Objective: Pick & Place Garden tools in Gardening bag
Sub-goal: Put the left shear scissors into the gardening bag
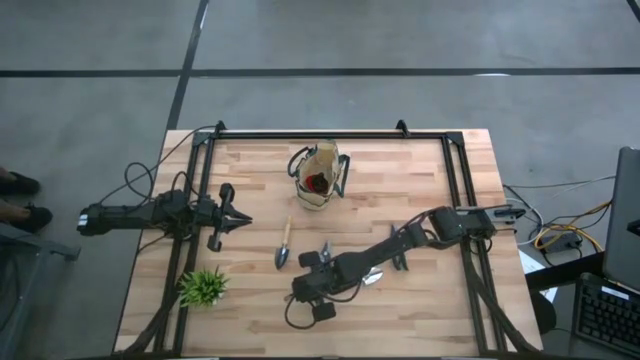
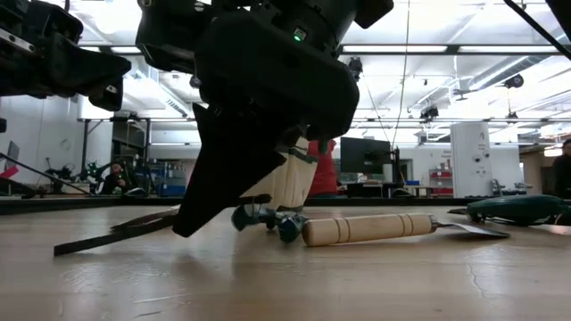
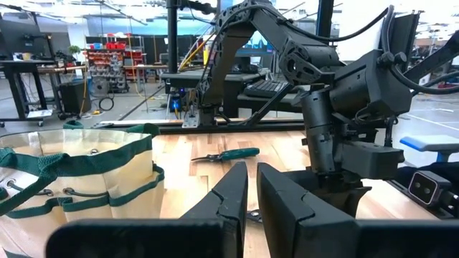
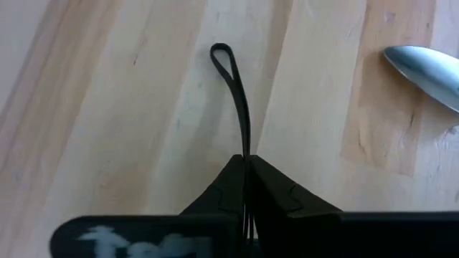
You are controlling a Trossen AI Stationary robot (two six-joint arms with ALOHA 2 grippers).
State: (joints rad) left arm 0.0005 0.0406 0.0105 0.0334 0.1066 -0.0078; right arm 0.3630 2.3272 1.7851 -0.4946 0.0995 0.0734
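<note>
The tan gardening bag point(image 1: 318, 176) with green trim stands upright at the table's far middle, with a red item inside; it also shows in the left wrist view point(image 3: 72, 172). A wooden-handled trowel point(image 1: 284, 245) lies near the centre and shows in the low view point(image 2: 366, 229). Green-handled shears point(image 3: 229, 153) lie beyond it. My right gripper point(image 1: 300, 292) is down at the table, near of the trowel, shut on a thin dark strap point(image 4: 242, 107). My left gripper point(image 1: 243, 222) is shut and empty, hovering left of the bag. My right gripper pinches the dark strap point(image 4: 246, 154) between its two fingers, and the strap runs straight out ahead of them. The fingers point(image 2: 192, 223) slant down onto the table from above. The strap's looped free end point(image 4: 222, 54) lies flat on the wood. The fingers hide what the strap is tied to.
A small leafy green plant point(image 1: 203, 287) stands at the near left. The trowel's metal blade point(image 4: 423, 64) lies close to my right gripper. A black frame point(image 1: 330, 135) runs along the table's far and side edges. Bare wood lies at the near right.
</note>
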